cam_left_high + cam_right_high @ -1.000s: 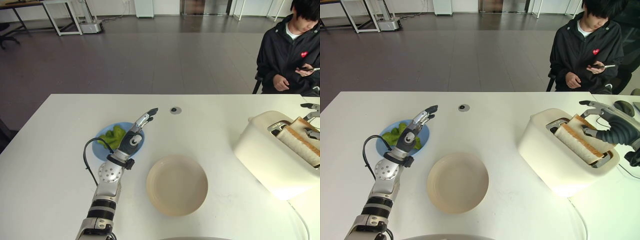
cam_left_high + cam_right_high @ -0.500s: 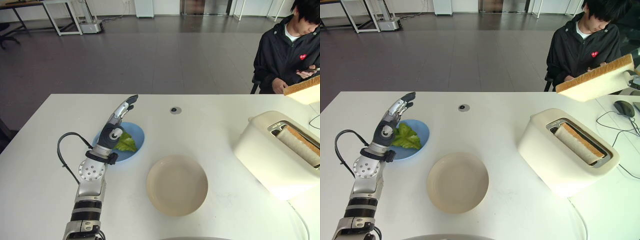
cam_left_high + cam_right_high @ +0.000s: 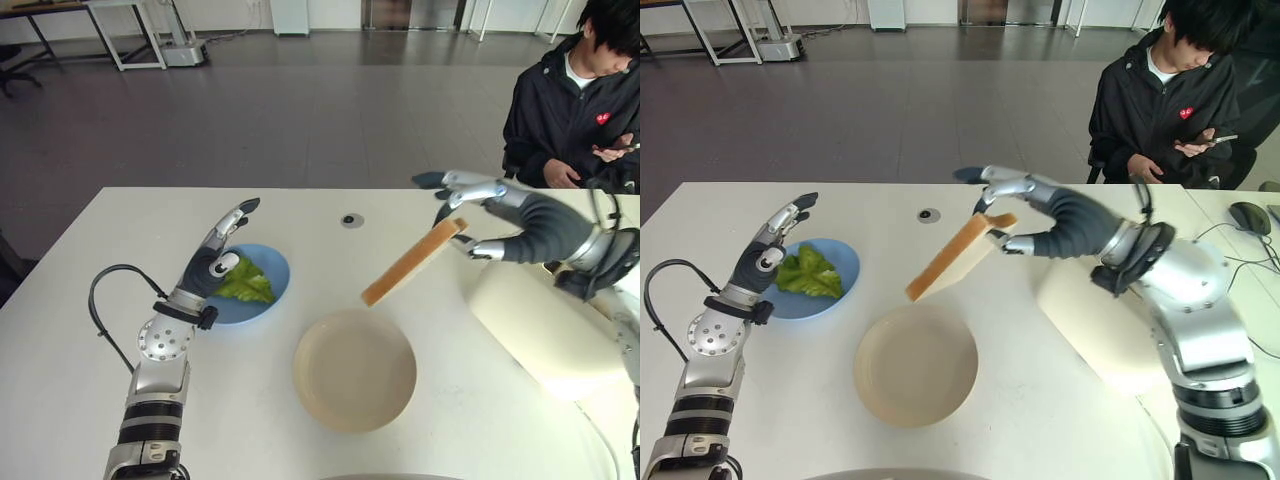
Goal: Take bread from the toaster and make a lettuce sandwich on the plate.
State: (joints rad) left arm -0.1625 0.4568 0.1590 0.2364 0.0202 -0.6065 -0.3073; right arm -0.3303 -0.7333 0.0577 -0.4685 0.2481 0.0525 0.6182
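While the upper end of the bread slice is pinched between the fingers and thumb of the right hand, the slice is held tilted in the air. Its lower end hangs above the far rim of the plate and does not touch it. The toaster is seen just behind and below that arm, its slots hidden, but another slice waits inside, as seen earlier. Over on the other side, the fingers of the left hand are stretched out and slightly spread, with nothing gripped. That hand is poised at the left rim of the blue dish, where the lettuce lies.

Progress is judged as early. One slice is out of the toaster, but nothing is laid on the plate yet. The slice has to be set down, the lettuce fetched and laid on it, and a covering slice most likely added.

As for room, the plate is placed between dish and toaster, apart from both, with bare worktop all round it, so the way down looks open. The toaster is close to the right arm, and a brush against it is the likeliest risk. A small dark disc sits well back, out of the way.
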